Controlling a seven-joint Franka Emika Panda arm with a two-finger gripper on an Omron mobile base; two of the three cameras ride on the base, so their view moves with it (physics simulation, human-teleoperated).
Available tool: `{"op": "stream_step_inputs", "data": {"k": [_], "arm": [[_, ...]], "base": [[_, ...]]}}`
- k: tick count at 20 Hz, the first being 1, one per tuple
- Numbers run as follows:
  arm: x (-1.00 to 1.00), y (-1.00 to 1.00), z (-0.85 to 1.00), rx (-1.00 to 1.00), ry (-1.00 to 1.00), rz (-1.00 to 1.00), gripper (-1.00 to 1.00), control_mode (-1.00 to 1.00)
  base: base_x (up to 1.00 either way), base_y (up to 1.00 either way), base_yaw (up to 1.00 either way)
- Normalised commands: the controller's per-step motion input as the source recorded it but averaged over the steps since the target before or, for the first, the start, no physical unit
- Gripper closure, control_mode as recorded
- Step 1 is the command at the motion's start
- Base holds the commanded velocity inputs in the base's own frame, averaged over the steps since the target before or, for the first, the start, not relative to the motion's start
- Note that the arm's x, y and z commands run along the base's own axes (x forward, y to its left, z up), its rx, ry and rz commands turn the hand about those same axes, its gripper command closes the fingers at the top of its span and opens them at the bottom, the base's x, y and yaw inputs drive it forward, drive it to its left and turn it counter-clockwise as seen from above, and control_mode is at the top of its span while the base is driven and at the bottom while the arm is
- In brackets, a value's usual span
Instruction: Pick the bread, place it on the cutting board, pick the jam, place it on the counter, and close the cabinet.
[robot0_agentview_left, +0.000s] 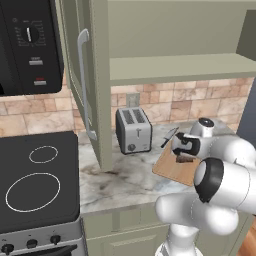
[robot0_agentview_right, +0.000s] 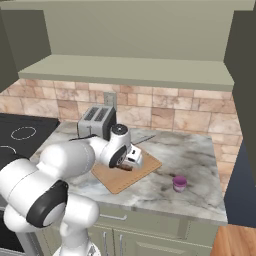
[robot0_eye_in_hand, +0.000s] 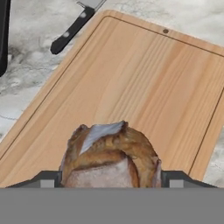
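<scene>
While the fingers (robot0_eye_in_hand: 109, 177) clasp the bread (robot0_eye_in_hand: 109, 155) from both sides, the roll sits low over the cutting board (robot0_eye_in_hand: 144, 78), contact with the wood unclear. A knife (robot0_eye_in_hand: 72, 29) lies on the worktop (robot0_agentview_right: 200, 150) beside the board. The jam (robot0_agentview_right: 179, 183) stands on the worktop, near the board's right side.

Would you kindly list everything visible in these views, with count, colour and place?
bread: one, brown, over the cutting board, between the pincer's fingers
cutting board: one, light wood, on the counter
jam: one, purple, on the counter right of the board
knife: one, black handle, beside the board
toaster: one, silver, by the wall
counter: grey marbled
cabinet: sage green, door open
stove: one, black, left
microwave: one, black, above the stove
pincer: white, around the bread
</scene>
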Motion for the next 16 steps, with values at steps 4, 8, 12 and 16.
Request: {"op": "stream_step_inputs", "data": {"k": [4, 8, 12, 16], "arm": [[0.0, 0.0, 0.0, 0.0, 0.0, 0.0, -1.0, -1.0], [0.0, 0.0, 0.0, 0.0, 0.0, 0.0, -1.0, -1.0], [-0.04, 0.0, 0.03, 0.0, -0.08, 0.01, -1.0, -1.0], [-0.11, 0.0, 0.17, 0.0, -0.21, 0.0, -1.0, -1.0]], "base": [[0.0, 0.0, 0.0], [0.0, 0.0, 0.0], [0.0, 0.0, 0.0], [0.0, 0.0, 0.0]]}}
